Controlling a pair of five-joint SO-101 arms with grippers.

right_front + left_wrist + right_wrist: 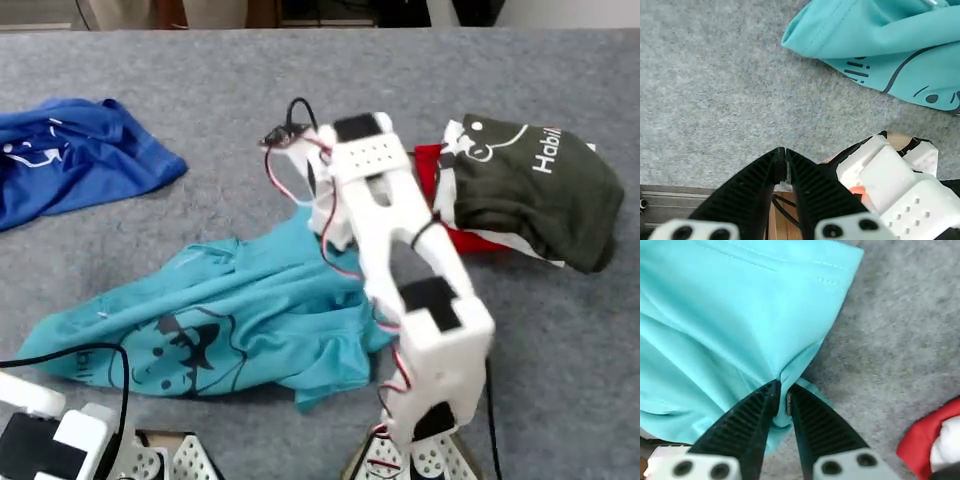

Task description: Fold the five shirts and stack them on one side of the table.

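A teal shirt (230, 310) lies crumpled across the middle of the grey table. My right gripper (784, 389) is shut on a pinched fold of the teal shirt (730, 315) near its edge; in the high view the right gripper (322, 222) sits at the shirt's far right corner. My left gripper (783, 152) is shut on nothing, low over bare table near the front edge, with the teal shirt (880, 40) a short way beyond it. A blue shirt (70, 155) lies unfolded at the far left.
A stack of folded shirts sits at the right: a dark olive shirt (525, 185) on top, over a white one and a red shirt (430, 165). The red shirt (925, 440) lies close to the right gripper. The left arm's base (50, 430) stands at the front left.
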